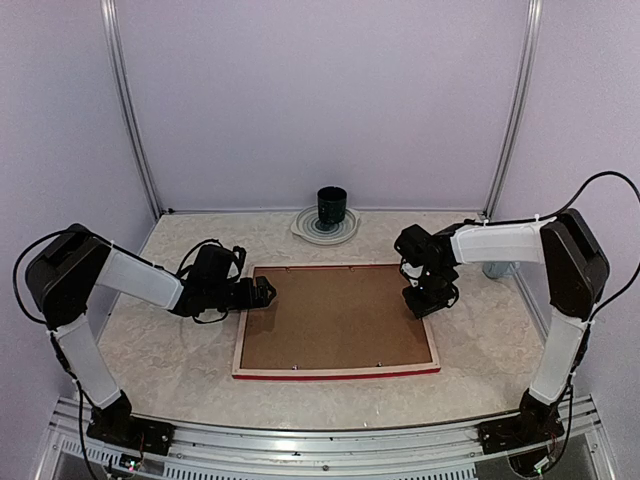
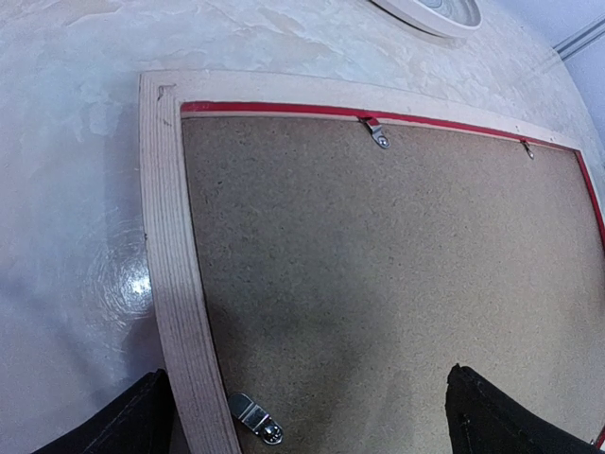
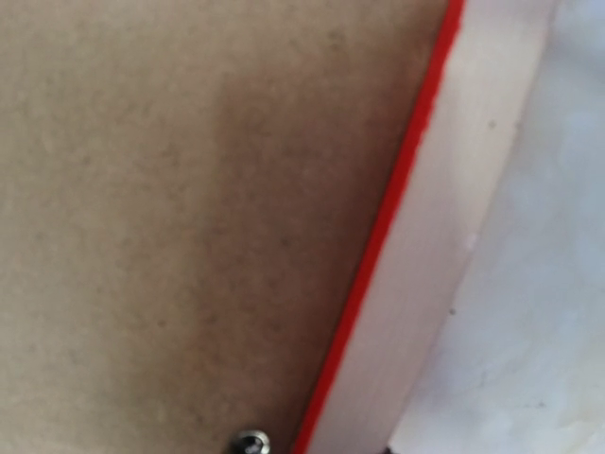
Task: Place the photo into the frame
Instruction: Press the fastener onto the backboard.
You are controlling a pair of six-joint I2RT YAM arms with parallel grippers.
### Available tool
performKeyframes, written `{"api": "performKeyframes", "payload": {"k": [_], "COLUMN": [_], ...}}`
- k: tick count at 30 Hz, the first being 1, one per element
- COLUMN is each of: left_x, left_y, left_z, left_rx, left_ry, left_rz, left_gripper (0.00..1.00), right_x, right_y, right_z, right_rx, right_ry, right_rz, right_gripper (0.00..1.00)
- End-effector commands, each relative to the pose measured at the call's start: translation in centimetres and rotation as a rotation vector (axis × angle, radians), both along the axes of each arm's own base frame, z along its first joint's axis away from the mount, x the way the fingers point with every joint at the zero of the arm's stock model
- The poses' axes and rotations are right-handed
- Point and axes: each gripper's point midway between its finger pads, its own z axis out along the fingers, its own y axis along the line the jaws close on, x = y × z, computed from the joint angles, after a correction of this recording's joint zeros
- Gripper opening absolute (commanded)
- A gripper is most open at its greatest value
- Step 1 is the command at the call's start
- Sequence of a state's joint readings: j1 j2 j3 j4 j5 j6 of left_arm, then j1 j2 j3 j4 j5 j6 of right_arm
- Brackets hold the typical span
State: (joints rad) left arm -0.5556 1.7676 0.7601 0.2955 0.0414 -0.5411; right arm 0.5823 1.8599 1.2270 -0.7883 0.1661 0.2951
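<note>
**Operator:** What do you find on the left?

**Inspector:** Your left gripper (image 1: 262, 293) hangs low over the left rail of the frame (image 1: 338, 372), near its far corner. The claw is released. In the wrist view one finger (image 2: 123, 421) sits outboard over the table (image 1: 165, 345) and the other over the backing board (image 1: 335, 318), with the rail between them. It grasps nothing.

**Operator:** And the frame itself?

**Inspector:** It lies flat at mid-table, face down, pale wood back up. Red shows along the near edge and the inner lip. The brown backing board fills the opening. Small metal clips (image 2: 378, 133) sit at the board's margin (one close by your left finger, two along the far rail). Behind the frame and apart from it, a dark cup (image 1: 332, 207) stands on a white plate (image 1: 308, 232).

**Operator:** The right side?

**Inspector:** Your right gripper (image 1: 428, 298) is over the frame's right rail, toward the far end. Its wrist view sits close on the board, red lip and pale rail, with a screw head (image 3: 250, 442) at the bottom edge. The fingers do not show there, and from above they are too dark to read. Whether that claw is released or clenched, I cannot tell.
</note>
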Motion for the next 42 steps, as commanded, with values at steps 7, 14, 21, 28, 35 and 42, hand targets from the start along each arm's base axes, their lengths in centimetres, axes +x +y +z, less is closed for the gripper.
{"api": "performKeyframes", "payload": {"k": [7, 14, 21, 28, 35, 42], "left_x": [-2.5, -2.4, -1.9, -1.8, -0.4, 0.2], "left_y": [1.1, 1.3, 3.2, 4.8, 4.8, 4.3], "left_z": [-3.4, -3.3, -1.6, -0.2, 0.4, -0.8], "left_rx": [0.047, 0.056, 0.115, 0.189, 0.235, 0.268], "left_ry": [0.134, 0.13, 0.071, 0.051, 0.048, 0.086], "left_rz": [-0.011, -0.006, 0.065, 0.135, 0.159, 0.155], "left_gripper": [0.99, 0.99, 0.99, 0.99, 0.93, 0.82], "right_x": [-3.5, -3.3, -2.5, -1.8, -1.4, -1.9], "right_y": [-1.8, -1.8, -0.9, 0.1, 1.0, 0.9], "right_z": [-5.6, -5.4, -4.2, -2.2, -1.7, -2.5], "right_rx": [-0.038, -0.034, 0.012, 0.068, 0.104, 0.103], "right_ry": [0.155, 0.143, 0.106, 0.057, 0.017, 0.019], "right_rz": [0.0, -0.008, -0.022, -0.016, -0.002, 0.013], "right_gripper": [0.13, 0.1, 0.26, 0.5, 0.51, 0.51]}}
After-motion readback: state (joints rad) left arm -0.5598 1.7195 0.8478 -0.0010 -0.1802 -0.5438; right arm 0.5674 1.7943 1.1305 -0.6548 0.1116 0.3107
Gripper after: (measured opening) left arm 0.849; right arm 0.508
